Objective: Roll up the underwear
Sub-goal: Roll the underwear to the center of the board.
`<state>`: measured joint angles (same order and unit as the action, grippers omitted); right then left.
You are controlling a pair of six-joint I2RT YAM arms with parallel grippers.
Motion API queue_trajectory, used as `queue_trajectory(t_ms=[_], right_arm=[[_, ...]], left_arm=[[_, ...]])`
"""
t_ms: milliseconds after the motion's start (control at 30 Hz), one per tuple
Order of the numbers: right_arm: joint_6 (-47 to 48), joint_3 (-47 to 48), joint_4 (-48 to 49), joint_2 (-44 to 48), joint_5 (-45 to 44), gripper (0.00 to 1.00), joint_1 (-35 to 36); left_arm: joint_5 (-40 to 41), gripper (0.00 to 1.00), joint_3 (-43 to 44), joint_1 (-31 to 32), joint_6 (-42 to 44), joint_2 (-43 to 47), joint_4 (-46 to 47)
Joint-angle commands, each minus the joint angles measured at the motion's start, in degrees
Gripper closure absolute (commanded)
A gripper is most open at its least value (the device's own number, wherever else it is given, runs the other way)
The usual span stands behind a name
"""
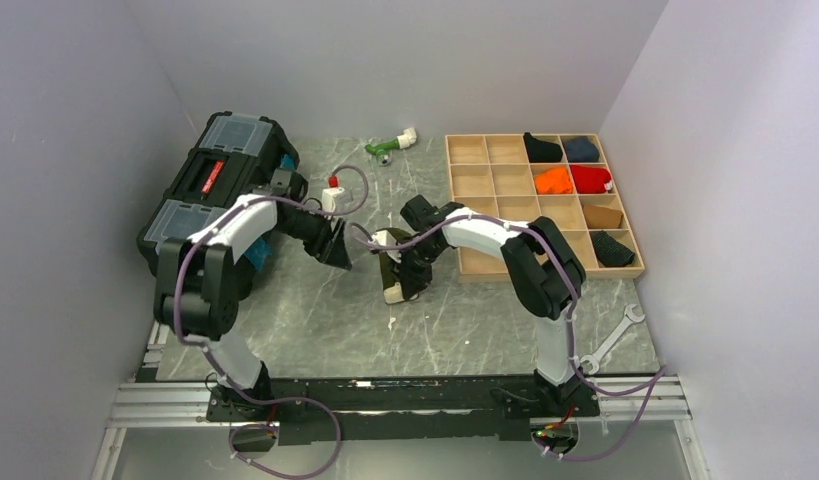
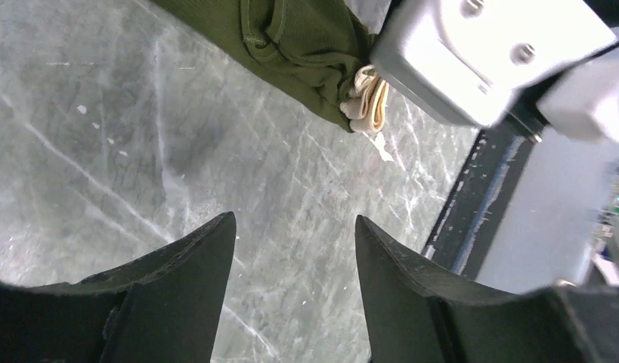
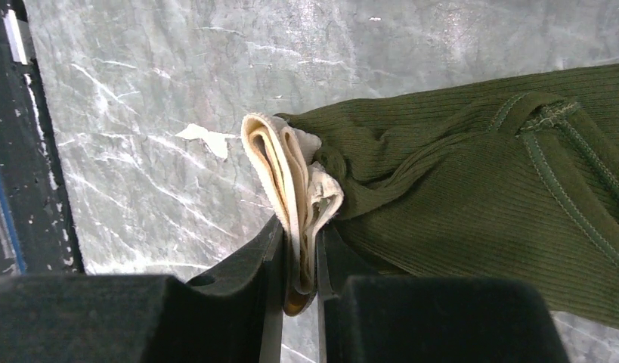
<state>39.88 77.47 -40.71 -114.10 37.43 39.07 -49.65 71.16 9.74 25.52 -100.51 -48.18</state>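
The right gripper has its two black fingers pinched tight on the folded cream waistband of the underwear. The garment's ribbed olive-green cloth bunches in creases toward 3 o'clock in the right wrist view, with a stitched seam showing. In the top view it is a compact bundle near the middle of the marble-patterned table, cream end toward 6 o'clock, and the left gripper hangs at its 9 o'clock, jaws apart over bare table.

Ribbed cloth underwear on smooth marbled table.
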Motion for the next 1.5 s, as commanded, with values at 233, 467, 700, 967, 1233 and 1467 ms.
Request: queue_trajectory(t_ms=[233,467,700,967,1233,1467], right_arm=[[1.61,9.57,-14.06,-8.08,7.85,1.00,-2.69],[3.24,15.99,-20.48,-13.75,11.17,1.00,-4.88],[5.34,21.91,-26.42,-19.05,16.92,1.00,-6.90],[7.37,29.19,-32.46,-24.72,18.81,1.00,-8.08],[8.11,33.24,-36.17,-30.17,18.80,1.00,-8.14],[6.65,35.39,-36.83,-32.10,16.88,1.00,-8.07]], left_arm=[[12.90,0.35,-14.47,0.06,-1.91,20.75,14.57],[20.62,0.32,-18.73,0.03,-2.75,31.48,19.41],[20.58,0.25,-18.74,0.08,-1.81,37.57,19.21],[17.16,0.22,-19.96,5.40,2.66,41.55,20.51],[27.92,0.20,-25.30,23.43,8.70,41.18,29.06],[34.23,0.20,-25.02,34.40,11.78,32.60,34.77]])
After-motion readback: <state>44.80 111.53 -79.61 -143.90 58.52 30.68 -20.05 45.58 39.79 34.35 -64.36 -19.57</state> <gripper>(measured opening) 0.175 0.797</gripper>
